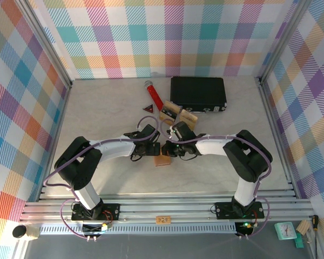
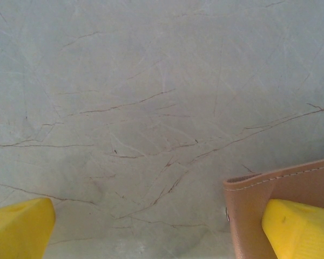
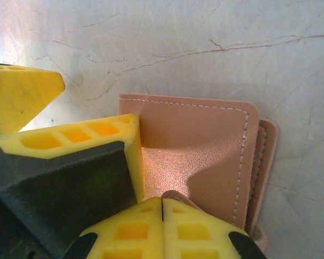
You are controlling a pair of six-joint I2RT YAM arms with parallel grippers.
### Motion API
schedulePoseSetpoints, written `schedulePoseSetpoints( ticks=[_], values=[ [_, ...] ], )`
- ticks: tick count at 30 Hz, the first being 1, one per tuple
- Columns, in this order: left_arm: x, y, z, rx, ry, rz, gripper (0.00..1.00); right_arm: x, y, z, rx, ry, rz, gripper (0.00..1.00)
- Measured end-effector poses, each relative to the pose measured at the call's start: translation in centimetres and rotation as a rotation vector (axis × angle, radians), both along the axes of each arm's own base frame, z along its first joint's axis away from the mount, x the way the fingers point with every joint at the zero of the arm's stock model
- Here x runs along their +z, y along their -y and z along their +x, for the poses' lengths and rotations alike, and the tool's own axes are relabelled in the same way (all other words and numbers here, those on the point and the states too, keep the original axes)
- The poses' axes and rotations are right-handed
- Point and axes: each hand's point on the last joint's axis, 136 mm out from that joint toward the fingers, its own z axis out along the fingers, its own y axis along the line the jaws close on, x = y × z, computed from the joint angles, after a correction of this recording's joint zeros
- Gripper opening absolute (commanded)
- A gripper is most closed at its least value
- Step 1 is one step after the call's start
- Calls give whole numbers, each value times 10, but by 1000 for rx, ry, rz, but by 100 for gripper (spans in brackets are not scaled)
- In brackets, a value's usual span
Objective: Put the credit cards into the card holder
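The brown card holder lies flat on the table between both grippers. In the right wrist view my right gripper is shut, pinching a raised lip of the card holder at its near edge. My left gripper is open wide, and one yellow finger rests on the card holder while the other hangs over bare table. Two gold-tan credit cards lie behind the grippers, apart from the holder.
A big black case sits at the back. A red cylinder and a red triangle lie left of it, near the cards. Checked walls enclose the table on three sides.
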Motion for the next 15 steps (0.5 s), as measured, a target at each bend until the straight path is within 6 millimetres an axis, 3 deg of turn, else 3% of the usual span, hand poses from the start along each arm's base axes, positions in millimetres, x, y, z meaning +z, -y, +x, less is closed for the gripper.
schedulePoseSetpoints(
  ticks=[7,10,15],
  values=[
    [0,0,0,0,0,0,100,1,-1,1,-18,9,28,2],
    [0,0,0,0,1,1,100,3,0,1,-21,6,17,16],
    [3,-3,4,10,-6,0,100,14,9,-2,-42,3,-34,50]
  ],
)
